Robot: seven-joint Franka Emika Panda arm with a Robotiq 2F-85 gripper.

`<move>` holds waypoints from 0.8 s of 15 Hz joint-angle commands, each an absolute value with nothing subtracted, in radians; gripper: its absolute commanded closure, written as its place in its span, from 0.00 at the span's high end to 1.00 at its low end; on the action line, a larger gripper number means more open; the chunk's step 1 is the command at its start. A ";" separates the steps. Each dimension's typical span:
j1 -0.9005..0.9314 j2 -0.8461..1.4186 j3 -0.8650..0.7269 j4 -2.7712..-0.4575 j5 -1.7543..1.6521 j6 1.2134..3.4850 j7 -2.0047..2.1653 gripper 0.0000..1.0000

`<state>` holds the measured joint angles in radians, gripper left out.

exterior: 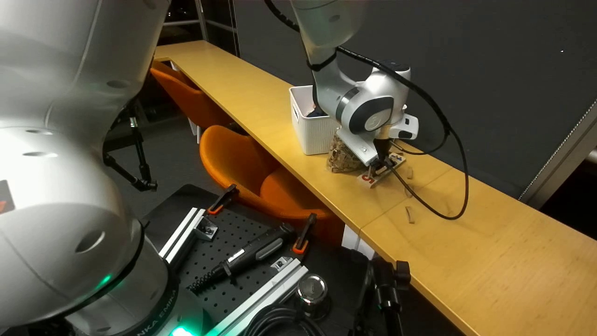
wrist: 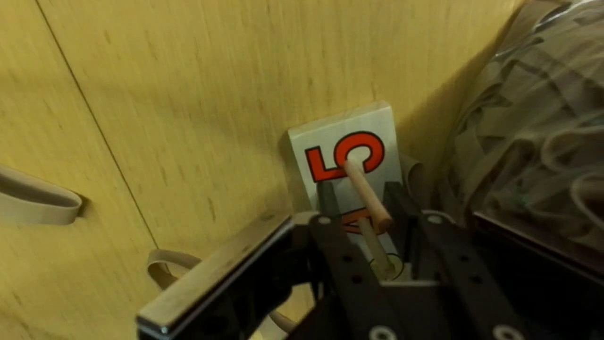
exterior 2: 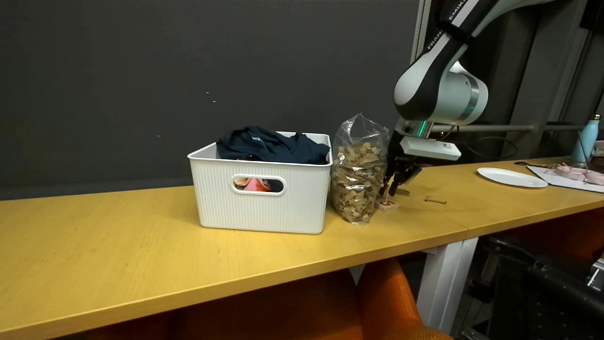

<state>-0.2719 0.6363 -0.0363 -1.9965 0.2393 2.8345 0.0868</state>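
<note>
On the table, the gripper straddles a peg at the red 5 of a numbered board, its jaws parted, a gap showing along one side of the peg; whether the other side touches cannot be told. The board lies flat, unlifted, just beside a clear bag. The reach looks complete, a firm grip not yet made. Both it and the next peg stand bare of anything hung on them, with loose bands lying near the board
</note>
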 commanded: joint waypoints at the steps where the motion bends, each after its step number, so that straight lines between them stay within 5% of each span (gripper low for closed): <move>1: -0.289 0.642 -0.013 -1.967 0.262 2.804 0.066 0.01; 12: -0.278 0.546 -0.054 -2.046 0.257 2.814 0.086 0.02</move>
